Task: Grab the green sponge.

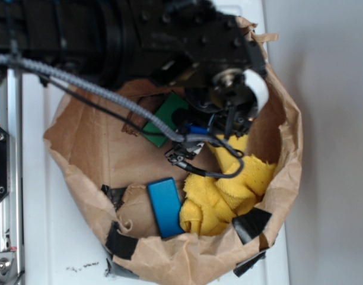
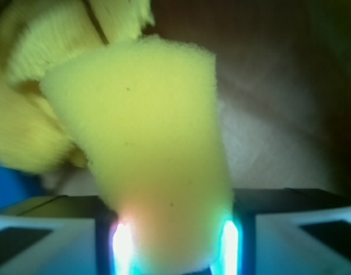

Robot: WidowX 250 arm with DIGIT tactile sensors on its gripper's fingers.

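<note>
The green sponge (image 1: 164,120) lies flat on the floor of the brown paper bag (image 1: 86,148), its long axis running diagonally, just to the image-left of the gripper (image 1: 229,127) and partly hidden under the arm and its cable. The gripper points down into the bag and, in the wrist view, is closed on the yellow wedge sponge (image 2: 152,149), not the green one. The blue block (image 1: 165,206) sits well apart, near the bag's front edge.
</note>
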